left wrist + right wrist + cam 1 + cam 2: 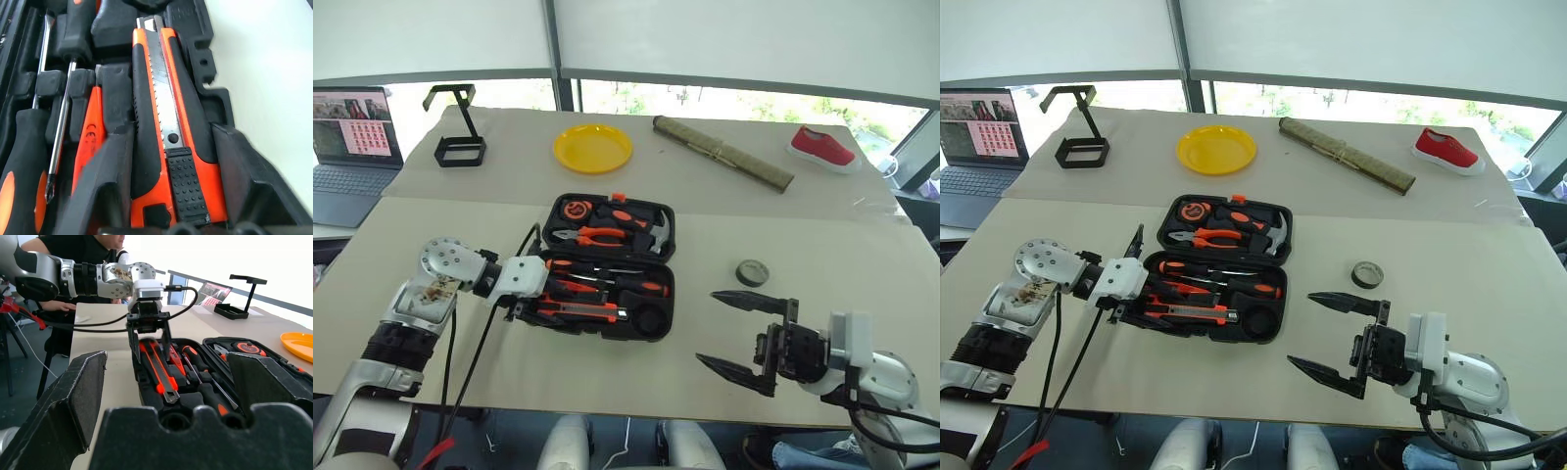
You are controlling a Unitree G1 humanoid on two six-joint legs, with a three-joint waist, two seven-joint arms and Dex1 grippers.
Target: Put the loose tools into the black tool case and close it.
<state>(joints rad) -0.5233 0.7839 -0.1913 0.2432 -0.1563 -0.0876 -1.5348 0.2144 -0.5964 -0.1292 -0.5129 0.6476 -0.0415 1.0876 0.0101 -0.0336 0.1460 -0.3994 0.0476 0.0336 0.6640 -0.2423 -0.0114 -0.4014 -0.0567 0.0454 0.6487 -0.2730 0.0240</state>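
Utility knife (166,147) lies seated in the open black tool case (661,323).
Left gripper (149,340) straddles it, fingers released; right gripper (744,333) gapes wide beside the case.

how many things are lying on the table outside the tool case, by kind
wire stand: 1
yellow plate: 1
rolled mat: 1
red shoe: 1
grey roll: 1
laptop: 0
total: 5
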